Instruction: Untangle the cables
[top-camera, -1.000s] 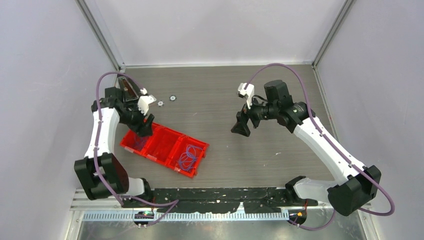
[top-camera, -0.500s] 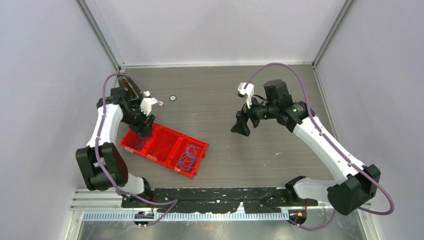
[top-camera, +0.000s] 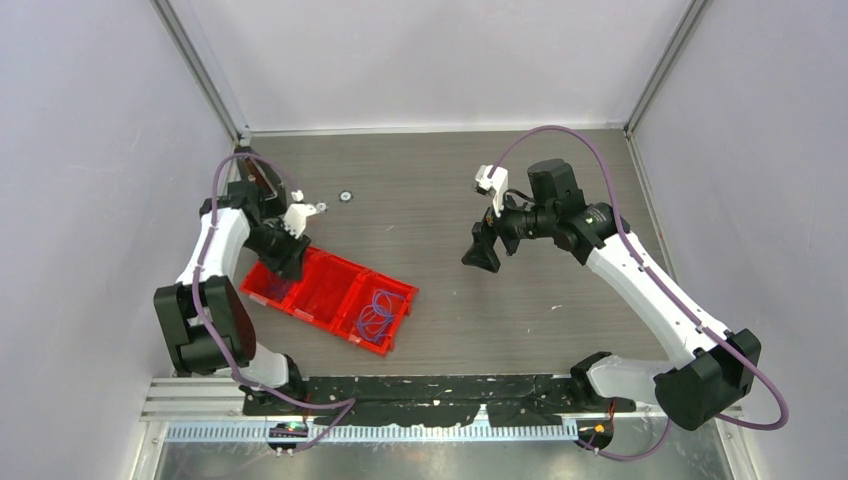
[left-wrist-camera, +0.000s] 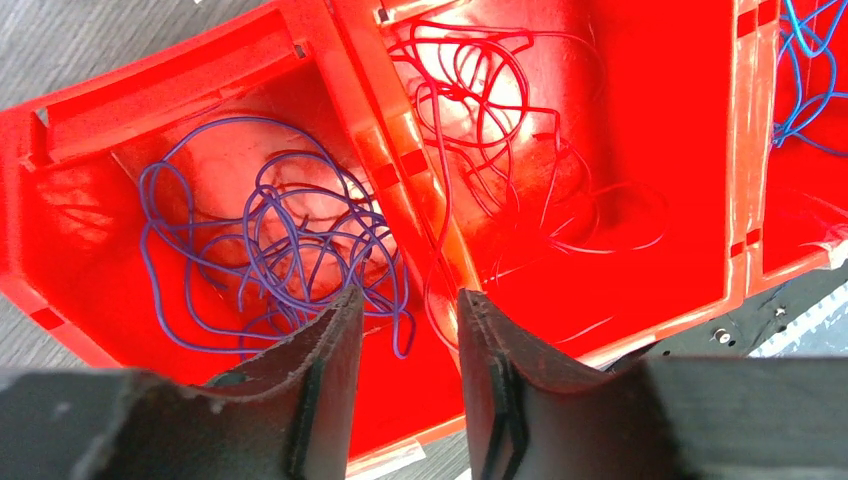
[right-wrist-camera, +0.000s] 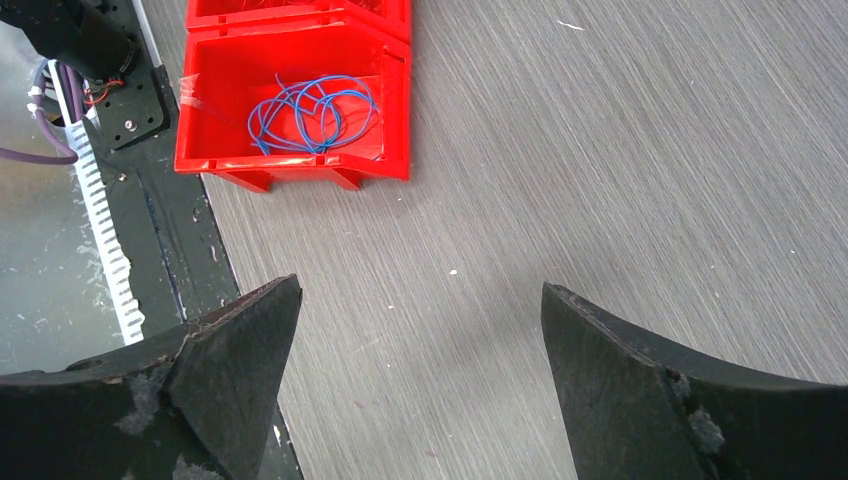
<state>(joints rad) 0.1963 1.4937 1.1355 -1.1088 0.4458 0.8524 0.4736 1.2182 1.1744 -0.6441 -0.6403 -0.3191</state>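
Shifting over the last second: left arm (top-camera: 205, 260) draws its elbow inward; right arm (top-camera: 650, 290) is unchanged. Red tray (top-camera: 360, 268) stays put. Left gripper (left-wrist-camera: 405, 300) hovers over the divider between end and middle compartments, jaws narrowly apart, holding nothing. Right gripper (right-wrist-camera: 420, 290) is spread wide, empty, well apart from the tray. Purple cables (left-wrist-camera: 270, 250), red cables (left-wrist-camera: 490, 130) and blue cables (right-wrist-camera: 312, 110) lie in separate compartments. Likely a pick starting, no grip yet.

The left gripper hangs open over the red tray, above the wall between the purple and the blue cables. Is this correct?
Not quite: in the left wrist view the wall under the left gripper parts the purple cables from the red cables. The blue cables lie one compartment further.
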